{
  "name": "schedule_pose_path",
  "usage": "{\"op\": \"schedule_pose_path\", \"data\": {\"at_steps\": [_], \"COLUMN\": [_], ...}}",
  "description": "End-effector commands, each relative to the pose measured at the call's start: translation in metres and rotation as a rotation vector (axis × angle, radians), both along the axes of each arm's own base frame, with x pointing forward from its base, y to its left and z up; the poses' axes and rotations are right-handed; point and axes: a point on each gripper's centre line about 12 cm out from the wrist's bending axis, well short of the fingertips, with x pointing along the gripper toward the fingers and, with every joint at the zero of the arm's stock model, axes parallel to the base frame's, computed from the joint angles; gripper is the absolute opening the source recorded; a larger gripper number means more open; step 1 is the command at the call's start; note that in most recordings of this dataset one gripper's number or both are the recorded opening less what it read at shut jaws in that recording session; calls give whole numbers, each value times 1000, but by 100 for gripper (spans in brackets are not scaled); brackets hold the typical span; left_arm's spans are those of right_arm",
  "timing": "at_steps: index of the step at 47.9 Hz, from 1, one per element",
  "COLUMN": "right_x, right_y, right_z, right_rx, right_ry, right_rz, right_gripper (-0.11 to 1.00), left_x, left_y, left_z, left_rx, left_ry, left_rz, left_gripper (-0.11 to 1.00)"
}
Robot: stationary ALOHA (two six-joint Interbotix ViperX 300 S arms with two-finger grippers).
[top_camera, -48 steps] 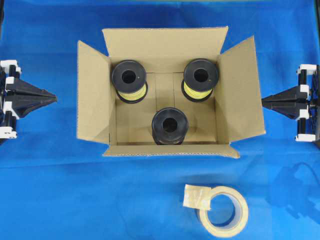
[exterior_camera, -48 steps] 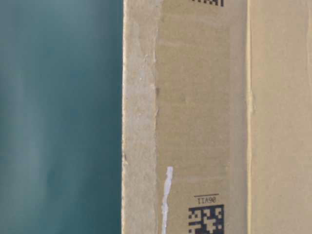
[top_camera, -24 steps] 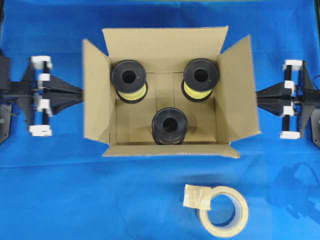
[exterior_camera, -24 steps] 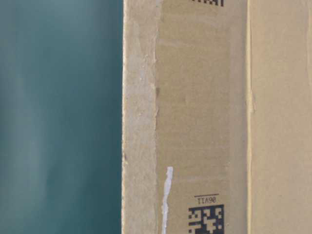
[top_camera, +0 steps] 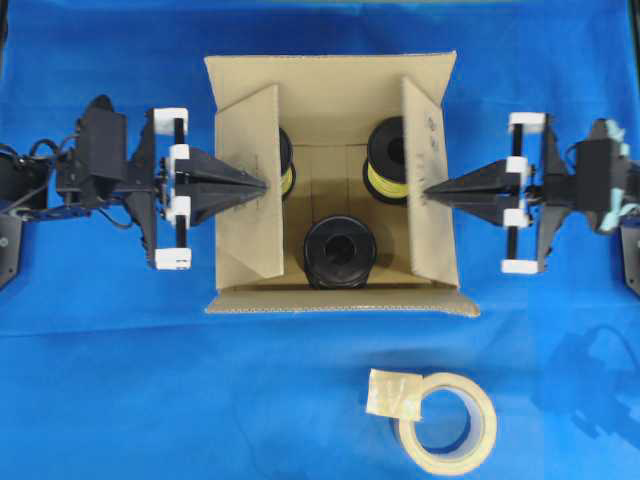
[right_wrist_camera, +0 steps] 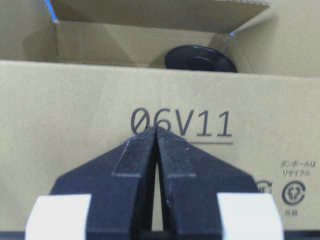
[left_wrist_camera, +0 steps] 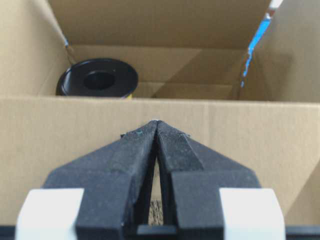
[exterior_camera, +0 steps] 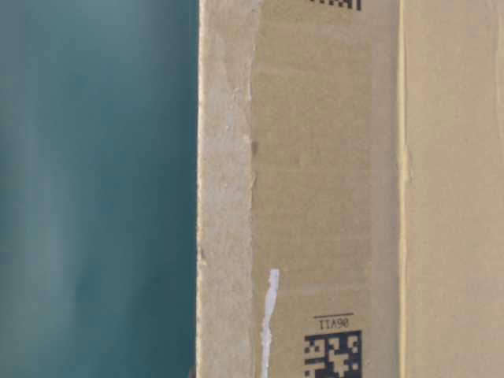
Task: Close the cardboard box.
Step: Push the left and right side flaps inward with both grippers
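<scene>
Overhead view: cardboard box [top_camera: 330,290] at table centre, side flaps half-raised; left gripper [top_camera: 262,185] and right gripper [top_camera: 428,192], both closed and empty, press them inward. Flaps seem light, stiff; push mid-panel, you needn't grasp

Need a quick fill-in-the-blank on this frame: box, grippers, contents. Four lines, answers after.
1. Both the left gripper and the right gripper are ____, pushing with their tips.
2. Each tip presses a side flap of the cardboard box, folding it ____.
3. The box holds ____ black spools.
4. The tape roll lies ____ the box.

Answers: shut; inward; three; outside
</scene>
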Motion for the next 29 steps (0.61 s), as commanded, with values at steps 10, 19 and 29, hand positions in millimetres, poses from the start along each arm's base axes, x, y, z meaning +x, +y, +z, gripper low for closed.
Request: {"op": "schedule_pose_path", "data": {"at_steps": [10,19,29], "right_x": [10,24,37], "right_y": [-1,-2,-3], "right_z": [9,-6,-27], "right_rx": [-3,16,34], "right_ry": [-23,52,146], "right_rz": [-3,-6,-10], "right_gripper": [0,0,0], "left_x": [7,22,37], "left_y": [1,2,3], "left_z": [9,-2,-31], "left_rx": [1,1,-25], "left_ry": [-15,20,110], "left_rz": [4,1,6], "left_gripper": [0,0,0]}}
